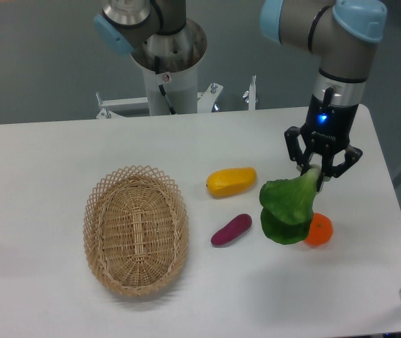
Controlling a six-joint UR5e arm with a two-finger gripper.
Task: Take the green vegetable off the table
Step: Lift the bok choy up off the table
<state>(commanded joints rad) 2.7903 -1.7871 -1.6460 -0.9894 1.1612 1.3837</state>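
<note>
White table (45, 162): hand (314, 177) grips green vegetable (286, 210) (aloft); wicker basket (136, 229) empty.

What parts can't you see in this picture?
- Camera view: the left part of the orange is hidden behind the green vegetable.
- The pincer holds the pale stalk; the pincer's fingers cover part of the stalk.
- Whether the leaves hang above the table or brush it cannot be told from this one view.
- The arm's upper part is cut off by the top edge.
</note>
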